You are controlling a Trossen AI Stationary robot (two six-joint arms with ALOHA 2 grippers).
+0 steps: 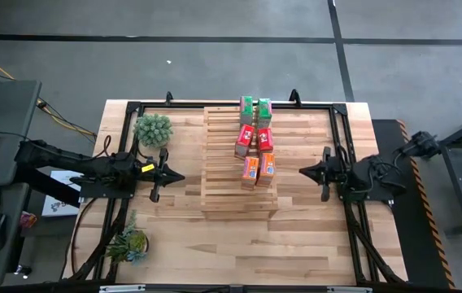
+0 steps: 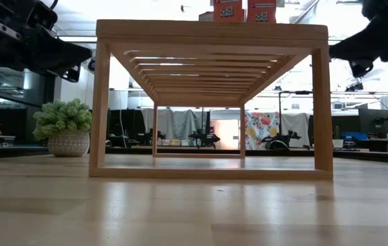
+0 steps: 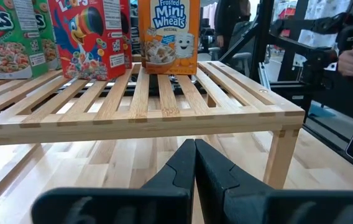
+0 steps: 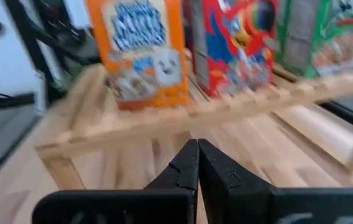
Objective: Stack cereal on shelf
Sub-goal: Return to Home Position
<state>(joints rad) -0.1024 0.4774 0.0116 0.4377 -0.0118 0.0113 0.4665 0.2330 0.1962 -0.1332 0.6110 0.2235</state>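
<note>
The wooden table [image 1: 296, 244] has a small leafy plant [image 1: 129, 242] on its near left part. A bit farther in, the two dark arms reach in from the sides, one at each side of the shelf [image 1: 223, 163]. The left gripper [image 1: 180, 175] is on the left of the shelf, and its tip points at the shelf but does not touch it. Its two fingers [image 3: 176, 165] are pressed together with nothing between them. The right gripper [image 1: 302, 171] is on the other side and points back at the shelf, also apart from it. Its fingers [image 4: 217, 168] are pressed together too, and they hold nothing. Both grippers hang up off the table, about as high as the shelf top. The shelf is a big, pale wooden rack with slats on top, and it stands in the middle of the table. All the cereal stands upright on the right part of the shelf top, two by two. The orange boxes [image 1: 259, 169] are nearest, side by side. Behind them are the red boxes [image 1: 253, 138]. The green boxes [image 1: 256, 108] are farthest, at the far edge of the shelf. A round plant [image 1: 153, 128] in a pot sits on the far left part of the table.
</note>
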